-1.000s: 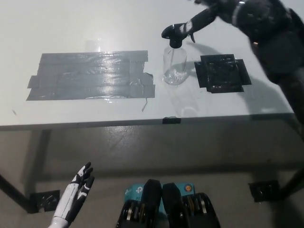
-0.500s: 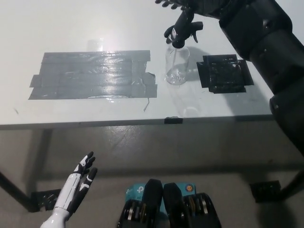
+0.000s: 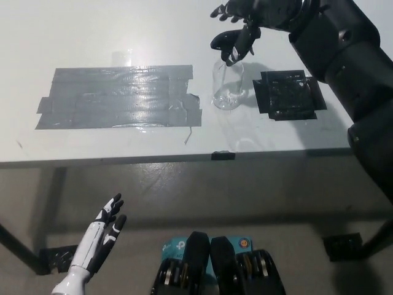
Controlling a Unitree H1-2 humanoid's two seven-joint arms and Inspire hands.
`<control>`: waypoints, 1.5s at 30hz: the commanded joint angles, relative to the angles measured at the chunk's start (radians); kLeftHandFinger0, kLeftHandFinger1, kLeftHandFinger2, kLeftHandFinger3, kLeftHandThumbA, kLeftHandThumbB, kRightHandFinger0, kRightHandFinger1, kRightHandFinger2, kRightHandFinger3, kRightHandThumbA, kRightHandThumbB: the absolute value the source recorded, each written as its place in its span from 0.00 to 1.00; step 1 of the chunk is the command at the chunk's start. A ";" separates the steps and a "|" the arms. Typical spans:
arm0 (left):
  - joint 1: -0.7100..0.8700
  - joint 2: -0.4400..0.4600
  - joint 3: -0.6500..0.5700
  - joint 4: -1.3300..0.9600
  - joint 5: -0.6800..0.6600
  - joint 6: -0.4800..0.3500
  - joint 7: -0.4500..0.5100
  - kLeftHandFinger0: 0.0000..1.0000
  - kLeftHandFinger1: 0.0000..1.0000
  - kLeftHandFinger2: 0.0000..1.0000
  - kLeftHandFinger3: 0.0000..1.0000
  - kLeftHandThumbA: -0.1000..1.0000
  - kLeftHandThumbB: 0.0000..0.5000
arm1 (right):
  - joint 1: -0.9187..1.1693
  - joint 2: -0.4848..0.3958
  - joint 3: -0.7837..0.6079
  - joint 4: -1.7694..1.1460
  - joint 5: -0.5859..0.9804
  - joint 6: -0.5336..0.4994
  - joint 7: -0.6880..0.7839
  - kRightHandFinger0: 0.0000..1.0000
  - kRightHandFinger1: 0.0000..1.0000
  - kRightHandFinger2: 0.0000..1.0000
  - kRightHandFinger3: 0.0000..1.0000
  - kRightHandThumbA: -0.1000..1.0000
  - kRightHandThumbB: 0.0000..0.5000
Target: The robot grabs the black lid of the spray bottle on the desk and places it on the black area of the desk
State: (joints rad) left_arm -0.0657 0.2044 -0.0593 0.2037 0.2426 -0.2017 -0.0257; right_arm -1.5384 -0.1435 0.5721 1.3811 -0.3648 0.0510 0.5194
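One hand is in play: the black right hand (image 3: 245, 21) reaches in from the far right and sits right over the black trigger-style lid (image 3: 228, 46) atop the clear plastic spray bottle (image 3: 228, 86). Its thumb lies across the lid, though whether it has a firm grip I cannot tell. The bottle stands upright on the white desk (image 3: 123, 31), and the black taped square (image 3: 288, 94) lies just to its right, so the carry should be a short rightward one. The white left hand (image 3: 98, 243) rests below the desk's near edge, fingers apart, holding nothing.

Black lid (image 3: 228, 44) atop clear bottle (image 3: 228, 86)
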 commanded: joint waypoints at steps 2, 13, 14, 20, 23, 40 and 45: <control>-0.021 0.015 -0.003 -0.025 0.001 -0.031 -0.001 1.00 1.00 1.00 1.00 1.00 0.25 | -0.078 -0.017 -0.017 0.005 -0.020 -0.035 0.004 1.00 1.00 1.00 1.00 0.82 1.00; -0.030 0.018 -0.003 -0.024 0.005 -0.028 0.000 1.00 1.00 1.00 1.00 1.00 0.23 | -0.071 -0.028 -0.104 0.011 0.025 -0.030 0.015 1.00 1.00 1.00 1.00 0.63 0.90; -0.031 0.019 -0.004 -0.023 0.006 -0.030 0.000 1.00 1.00 1.00 1.00 1.00 0.22 | -0.065 -0.030 -0.130 0.011 0.041 -0.022 0.003 1.00 1.00 1.00 1.00 0.45 0.78; -0.044 0.020 -0.006 -0.020 0.010 -0.024 0.000 1.00 1.00 1.00 1.00 1.00 0.23 | -0.060 -0.038 -0.200 0.021 0.063 0.022 0.052 0.42 0.44 0.52 0.50 0.03 0.68; -0.050 0.022 -0.008 -0.026 0.008 -0.019 -0.006 1.00 1.00 1.00 1.00 1.00 0.21 | -0.057 -0.043 -0.225 0.020 0.066 0.051 0.047 0.33 0.40 0.49 0.47 0.00 0.70; -0.081 0.027 -0.012 -0.018 -0.002 -0.018 -0.019 1.00 1.00 1.00 1.00 1.00 0.19 | -0.054 -0.084 -0.245 0.015 0.054 0.036 0.059 0.53 0.56 0.69 0.65 0.04 0.69; -0.092 0.027 -0.012 -0.012 0.001 -0.025 -0.018 1.00 1.00 1.00 1.00 1.00 0.21 | -0.065 -0.101 -0.316 0.005 0.100 -0.011 -0.062 0.58 0.51 0.52 0.47 0.00 0.75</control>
State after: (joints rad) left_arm -0.1333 0.2158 -0.0708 0.2069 0.2489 -0.2013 -0.0400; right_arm -1.5383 -0.2091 0.3075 1.4087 -0.3174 0.0951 0.5478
